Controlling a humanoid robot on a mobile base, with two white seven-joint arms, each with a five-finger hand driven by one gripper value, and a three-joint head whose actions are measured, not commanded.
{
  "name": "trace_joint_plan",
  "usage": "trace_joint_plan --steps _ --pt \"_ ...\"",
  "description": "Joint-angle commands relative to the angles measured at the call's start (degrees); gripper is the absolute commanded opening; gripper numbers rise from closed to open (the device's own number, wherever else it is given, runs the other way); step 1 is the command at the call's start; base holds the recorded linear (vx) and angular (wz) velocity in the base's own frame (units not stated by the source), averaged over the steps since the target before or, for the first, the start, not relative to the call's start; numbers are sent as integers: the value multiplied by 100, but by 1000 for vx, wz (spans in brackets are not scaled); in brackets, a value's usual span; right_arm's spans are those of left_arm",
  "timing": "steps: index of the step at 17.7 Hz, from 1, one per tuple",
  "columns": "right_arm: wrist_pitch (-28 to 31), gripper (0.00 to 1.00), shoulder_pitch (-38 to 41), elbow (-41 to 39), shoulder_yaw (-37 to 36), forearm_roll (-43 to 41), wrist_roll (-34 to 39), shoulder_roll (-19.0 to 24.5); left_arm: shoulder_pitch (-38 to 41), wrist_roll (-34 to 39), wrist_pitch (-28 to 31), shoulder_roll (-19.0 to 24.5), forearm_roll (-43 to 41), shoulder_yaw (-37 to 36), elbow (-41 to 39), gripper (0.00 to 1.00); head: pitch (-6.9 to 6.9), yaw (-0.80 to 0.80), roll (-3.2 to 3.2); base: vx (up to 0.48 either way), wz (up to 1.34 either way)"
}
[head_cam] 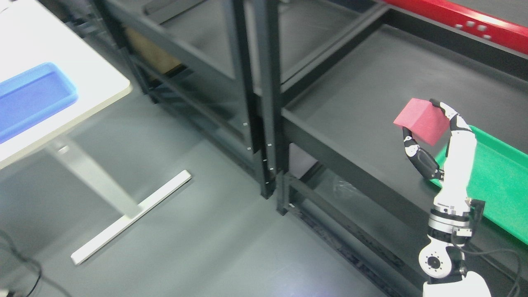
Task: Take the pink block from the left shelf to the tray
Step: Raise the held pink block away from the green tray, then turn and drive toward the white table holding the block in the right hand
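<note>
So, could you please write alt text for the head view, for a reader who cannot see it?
The robot's right hand holds a pink block in the air above a dark shelf, next to a green tray on that shelf. To the far left, a blue tray lies on a white table. The left hand is not visible.

Right hand (443, 140) gripping pink block (421, 121) above black shelf (363, 107), green tray (501, 185) beside

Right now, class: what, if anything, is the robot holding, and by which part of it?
The right hand holds the pink block, pinched across opposite sides: fingers over its upper right edge, thumb under its lower left. The block is lifted above the black shelf.
</note>
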Motion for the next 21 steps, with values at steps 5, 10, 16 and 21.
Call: trace_joint_plan --steps 5,10,16,21 --pt "3 8 22 -107 12 -58 -3 -100 114 -1 -3 99 0 0 -100 100 1 0 0 -122 701" --pt "-23 9 39 -116 21 -58 -11 -100 114 -1 -3 99 0 0 -100 100 1 0 0 -82 610" --pt "-32 9 74 -116 135 -93 -3 -100 114 -1 -3 99 0 0 -100 100 2 0 0 -21 471" --pt "-32 9 127 -116 188 -93 -3 -100 114 -1 -3 99 0 0 -100 100 2 0 0 19 442"
